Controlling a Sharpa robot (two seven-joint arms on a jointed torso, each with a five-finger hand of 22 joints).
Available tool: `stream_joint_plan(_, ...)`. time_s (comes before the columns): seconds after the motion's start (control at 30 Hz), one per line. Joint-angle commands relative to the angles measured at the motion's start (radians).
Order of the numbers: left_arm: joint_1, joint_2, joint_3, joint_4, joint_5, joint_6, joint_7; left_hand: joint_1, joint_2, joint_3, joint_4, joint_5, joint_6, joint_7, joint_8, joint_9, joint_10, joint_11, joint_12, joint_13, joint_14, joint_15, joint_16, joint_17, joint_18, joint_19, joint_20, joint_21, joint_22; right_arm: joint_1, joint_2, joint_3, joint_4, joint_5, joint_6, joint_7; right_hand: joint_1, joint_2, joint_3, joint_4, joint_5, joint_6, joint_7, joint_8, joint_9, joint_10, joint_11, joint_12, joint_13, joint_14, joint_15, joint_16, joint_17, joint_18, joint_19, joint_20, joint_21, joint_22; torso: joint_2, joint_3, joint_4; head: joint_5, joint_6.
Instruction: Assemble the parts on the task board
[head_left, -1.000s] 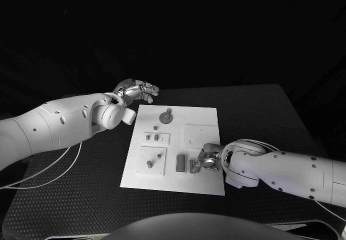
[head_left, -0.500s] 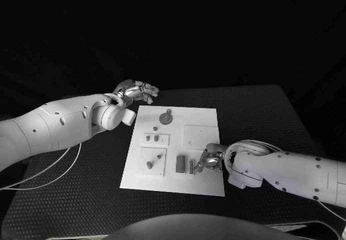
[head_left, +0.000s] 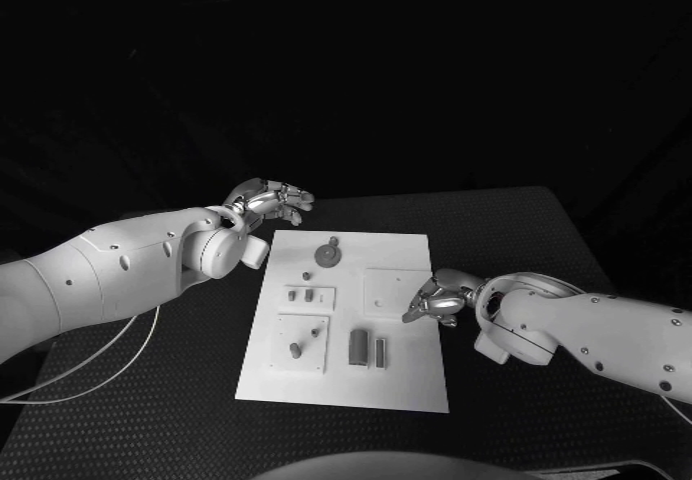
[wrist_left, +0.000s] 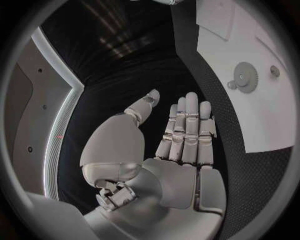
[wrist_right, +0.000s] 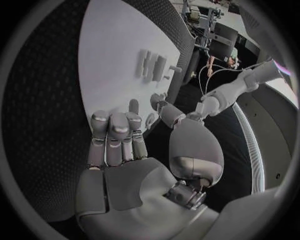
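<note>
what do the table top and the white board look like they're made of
The black table top looks like a textured rubber or woven mat: a fine dotted grain, matte. The white flat task board looks like smooth plastic or painted sheet: even, matte, with crisp edges. Neither is certain.

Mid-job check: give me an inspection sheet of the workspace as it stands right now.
Surface: black table, textured.
Job's things: white task board lies flat mid-table; gear at its far end, small parts nearer.
Clutter: nothing seen.
Hands: left hand off the board's far left corner, fingers partly curled, empty; right hand at the board's right edge, grasp unclear.
Cables: white cable under the left arm.
Surroundings: dark.
</note>
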Motion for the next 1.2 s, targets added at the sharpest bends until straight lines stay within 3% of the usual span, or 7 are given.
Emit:
stream_joint_plan(0.03,0.001,0.005,0.001,-0.009,0.024,0.006,0.03,-0.008,-0.005,0.001,0.008,-0.002,-0.007,-0.002,0.006,-0.001,0.0,0.0,0.006,-0.001,-0.01,0.001,-0.006,0.001,0.02,-0.004,0.0,-0.004,0.012,0.011,0.001,0.016,-0.047,0.139,-0.026,0.233,0.01,0.002,-0.003,-0.008,0.003,-0.035,0.026,-0.004,0.0,0.001,0.007,-0.003,0.001,0.0,0.005,-0.007,0.0,0.03,0.0,0.002,-0.005,-0.001,-0.005,0.0008,-0.0023,-0.003,0.022)
stream_joint_plan(0.3,0.001,0.022,0.001,-0.054,0.065,0.01,0.053,-0.003,0.011,0.002,0.005,-0.001,0.021,-0.015,0.022,0.003,0.063,-0.029,0.041,0.012,-0.01,0.001,-0.017,0.002,0.018,-0.007,0.0,-0.011,0.014,0.02,0.064,0.076,-0.275,0.317,-0.007,0.361,0.067,0.058,-0.078,-0.017,0.049,-0.066,0.043,-0.008,0.007,-0.107,0.027,-0.066,-0.027,-0.112,0.031,-0.091,-0.032,0.023,-0.13,0.052,-0.07,-0.012,-0.029,-0.0043,-0.0069,-0.005,0.073)
stream_joint_plan(0.6,0.009,0.071,0.003,-0.17,0.13,0.022,0.08,-0.011,0.016,0.015,-0.004,-0.002,0.002,-0.027,0.014,-0.005,0.012,-0.014,-0.014,-0.017,-0.1,0.058,-0.177,-0.057,0.007,-0.101,0.053,-0.09,-0.007,0.011,0.212,0.126,-0.615,0.504,0.064,0.472,0.093,0.082,-0.046,-0.01,0.05,-0.119,0.08,-0.019,0.011,-0.287,0.074,-0.327,-0.245,-0.329,0.125,-0.365,-0.204,-0.032,-0.354,0.145,-0.299,-0.11,-0.067,-0.0143,-0.0102,0.013,0.144)
stream_joint_plan(0.67,0.011,0.078,0.004,-0.191,0.142,0.028,0.085,-0.021,0.012,0.017,-0.002,-0.001,-0.028,-0.028,0.0,-0.013,-0.037,-0.006,-0.055,-0.038,-0.148,0.076,-0.238,-0.075,-0.003,-0.148,0.072,-0.128,-0.018,0.001,0.228,0.143,-0.647,0.529,0.071,0.482,0.084,0.106,-0.049,-0.026,0.067,-0.167,0.091,-0.03,0.013,-0.339,0.133,-0.567,-0.462,-0.429,0.213,-0.585,-0.35,-0.076,-0.493,0.193,-0.445,-0.182,-0.071,-0.0149,-0.0104,0.016,0.155)
stream_joint_plan(0.8,0.012,0.1,0.005,-0.239,0.177,0.051,0.104,-0.066,-0.01,-0.008,0.014,-0.006,-0.117,-0.055,-0.043,-0.035,-0.147,-0.008,-0.117,-0.088,-0.285,0.109,-0.358,-0.113,-0.023,-0.265,0.115,-0.211,-0.041,-0.019,0.254,0.172,-0.697,0.567,0.091,0.504,0.096,0.124,-0.108,-0.014,0.067,-0.208,0.087,-0.034,-0.006,-0.29,0.152,-0.762,-0.713,-0.435,0.255,-0.766,-0.493,-0.08,-0.54,0.23,-0.547,-0.246,-0.08,-0.0147,-0.011,0.023,0.181)
stream_joint_plan(0.9,0.011,0.111,0.006,-0.258,0.198,0.059,0.124,-0.117,-0.023,-0.057,0.024,-0.005,-0.167,-0.078,-0.062,-0.041,-0.214,-0.026,-0.115,-0.119,-0.349,0.113,-0.407,-0.131,-0.023,-0.332,0.147,-0.257,-0.05,-0.032,0.261,0.193,-0.706,0.571,0.096,0.513,0.09,0.135,-0.135,-0.015,0.037,-0.223,0.08,-0.034,-0.019,-0.285,0.154,-0.83,-0.797,-0.459,0.264,-0.828,-0.541,-0.078,-0.556,0.245,-0.596,-0.278,-0.086,-0.0149,-0.0093,0.026,0.194)
stream_joint_plan(1.2,0.01,0.115,0.005,-0.261,0.206,0.079,0.132,-0.15,-0.031,-0.069,0.062,-0.007,-0.201,-0.098,-0.063,-0.036,-0.266,-0.05,-0.112,-0.151,-0.393,0.095,-0.437,-0.136,-0.023,-0.389,0.178,-0.294,-0.041,-0.037,0.268,0.199,-0.705,0.591,0.094,0.519,0.08,0.147,-0.199,-0.014,0.031,-0.25,0.08,-0.029,-0.042,-0.239,0.161,-0.948,-0.916,-0.472,0.268,-0.881,-0.619,-0.071,-0.572,0.269,-0.679,-0.332,-0.09,-0.0111,-0.0102,0.032,0.217)
